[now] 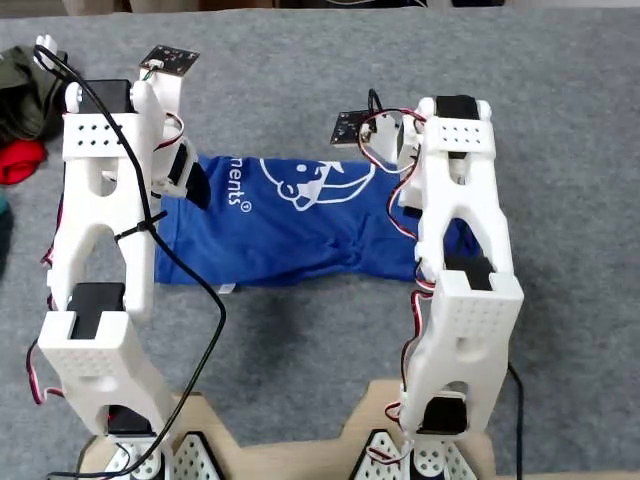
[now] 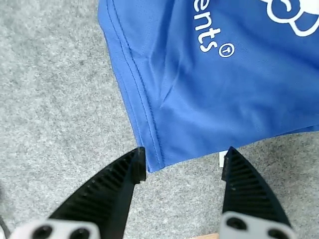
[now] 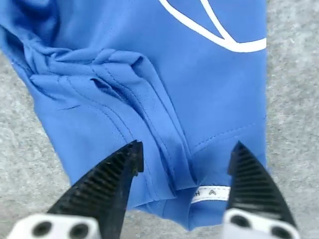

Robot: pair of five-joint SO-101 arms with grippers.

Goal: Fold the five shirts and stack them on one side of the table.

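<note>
Fabric of a blue shirt (image 1: 290, 220) is spread in a long band across the grey bench (image 1: 300, 340), lying between my two arms with its white print (image 1: 300, 180) facing up.

My left tool (image 2: 184, 158) is released, jaws wide apart. It hangs over the shirt's corner at the lettered end, where a stitched hem runs down to the edge. One fingertip (image 2: 138, 162) sits just beside that corner, over bare bench. It does not touch the cloth. From the high view this tool (image 1: 190, 180) is at the shirt's far left edge.

My right tool (image 3: 187, 149) is also released, jaws spread over the other end of the shirt. There the cloth is bunched into folds and creases, and a small white label (image 3: 212, 191) shows at the edge between the fingers.

At the bench's far left edge, well apart from the blue shirt, lie a dark green cloth (image 1: 20, 95) and a red cloth (image 1: 20, 160).
</note>
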